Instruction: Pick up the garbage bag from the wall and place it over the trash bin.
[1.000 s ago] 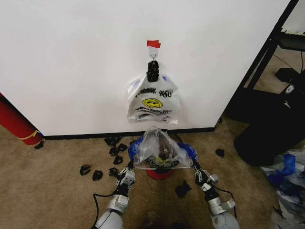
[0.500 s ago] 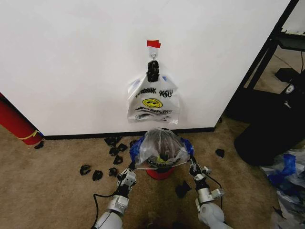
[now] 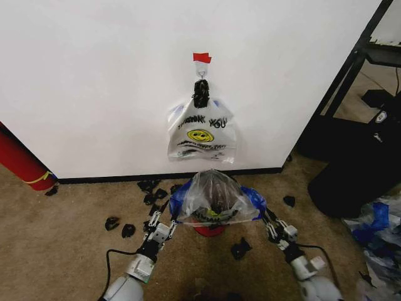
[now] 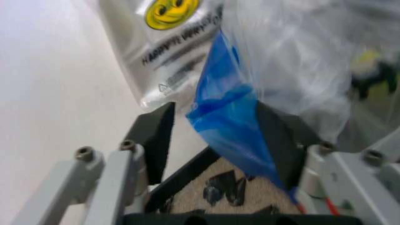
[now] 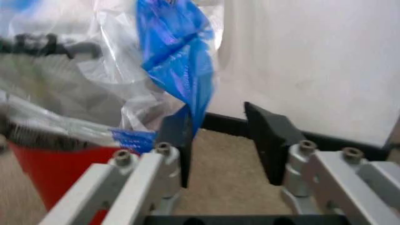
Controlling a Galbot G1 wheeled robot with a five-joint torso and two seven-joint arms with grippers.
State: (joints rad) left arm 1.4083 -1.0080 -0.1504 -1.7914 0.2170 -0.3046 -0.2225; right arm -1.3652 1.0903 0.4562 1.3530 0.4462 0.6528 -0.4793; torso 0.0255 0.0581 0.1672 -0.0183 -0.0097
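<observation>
Plastic under handling: thin see-through garbage bag (image 3: 215, 199) with blue patches, draped over the trash bin (image 3: 210, 227), whose red base shows beneath it.
Left gripper (image 3: 161, 224): low on the robot's left of the bin, fingers spread apart. In the left wrist view a blue fold of the bag (image 4: 234, 124) hangs between the two dark pads, lying against one and clear of the other; nothing is clamped.
Right gripper (image 3: 271, 223): low on the robot's right of the bin, fingers likewise apart. In the right wrist view the blue corner (image 5: 181, 65) hangs just beside one pad (image 5: 177, 140), with the gap between the pads bare.
Key relation: the bag's mouth stretches side to side between the two grippers, one blue corner at each. Each corner lies inboard of its gripper, toward the bin. Neither arm is clearly nearer.
Task judgement: the bag appears seated over the rim, so placement looks close to complete.
Carpet (image 3: 69, 232): small black scraps scattered near the bin.
Wall (image 3: 94, 81): behind the bin, a white smiley bag (image 3: 201, 135) hangs from a hook under red tape (image 3: 202, 58).
</observation>
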